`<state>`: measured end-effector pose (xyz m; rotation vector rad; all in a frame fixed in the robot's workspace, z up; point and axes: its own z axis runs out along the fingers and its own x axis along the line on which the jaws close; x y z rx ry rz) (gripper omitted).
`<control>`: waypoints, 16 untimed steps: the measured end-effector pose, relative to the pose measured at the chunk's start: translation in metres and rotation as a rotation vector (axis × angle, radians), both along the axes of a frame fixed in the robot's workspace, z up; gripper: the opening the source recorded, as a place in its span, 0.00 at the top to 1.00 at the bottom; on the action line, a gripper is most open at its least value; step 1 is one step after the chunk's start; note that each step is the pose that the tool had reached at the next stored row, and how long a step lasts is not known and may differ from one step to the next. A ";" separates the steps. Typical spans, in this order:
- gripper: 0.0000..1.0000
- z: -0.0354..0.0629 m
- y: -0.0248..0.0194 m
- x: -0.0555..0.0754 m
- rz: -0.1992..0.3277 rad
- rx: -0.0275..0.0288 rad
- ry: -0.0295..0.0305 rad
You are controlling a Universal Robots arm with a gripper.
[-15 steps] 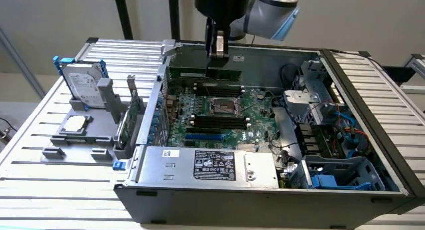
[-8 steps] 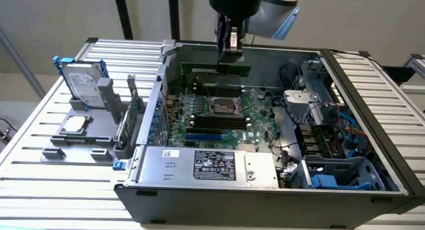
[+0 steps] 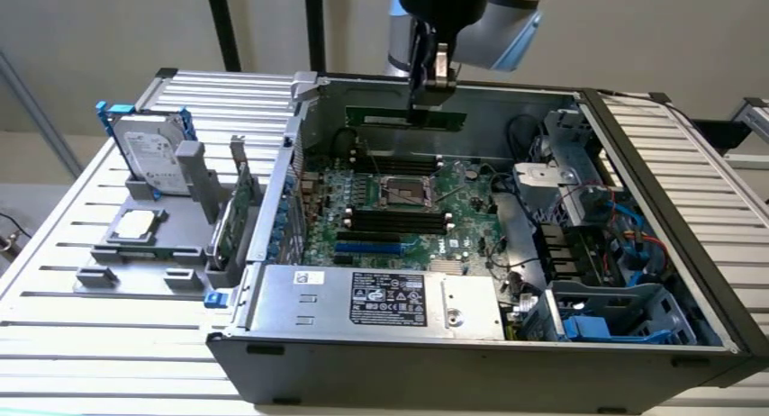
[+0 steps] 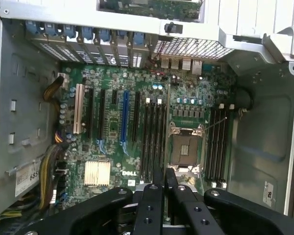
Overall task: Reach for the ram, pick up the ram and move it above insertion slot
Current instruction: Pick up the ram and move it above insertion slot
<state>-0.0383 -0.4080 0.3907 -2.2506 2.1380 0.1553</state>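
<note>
Hand: my gripper (image 3: pixel 423 101) hangs over the far part of the open computer case (image 3: pixel 673 209), fingers pointing down at the motherboard (image 3: pixel 474 195).

Fingers: drawn close together, with a thin edge nipped between them in the wrist view. I judge them clamped on the ram, not merely closed.

Ram: the ram (image 3: pixel 373 119) is at my fingertips, a narrow green stick held by its upper edge and clear of the board below it.

Long axis: it runs crosswise through my grip, sticking out past both sides of the hand and roughly level. More of it shows on the exterior view's left of my fingers.

Which way it lies from me: directly under the palm, touching the finger pads; there is no reach left to make.

Slots: the black memory slots (image 3: pixel 391 220) lie well below my fingertips, beside the bare processor socket (image 3: pixel 406 191). Their length appears to run the same way as the stick's.

Offset: from the exterior view I judge the stick is about over that bank of slots, which sits below my hand.

Stage: ram picked up, being carried.
</note>
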 end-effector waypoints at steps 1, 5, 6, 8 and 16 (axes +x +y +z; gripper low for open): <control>0.87 -0.0004 0.0016 0.002 0.000 0.0000 0.0000; 0.87 -0.0015 0.0051 0.007 -0.006 0.0000 -0.0001; 0.87 -0.0019 0.0055 0.009 -0.008 0.0001 -0.0001; 0.87 -0.0023 0.0064 0.011 -0.013 -0.0002 -0.0001; 0.87 -0.0048 0.0145 0.013 -0.023 -0.0013 -0.0135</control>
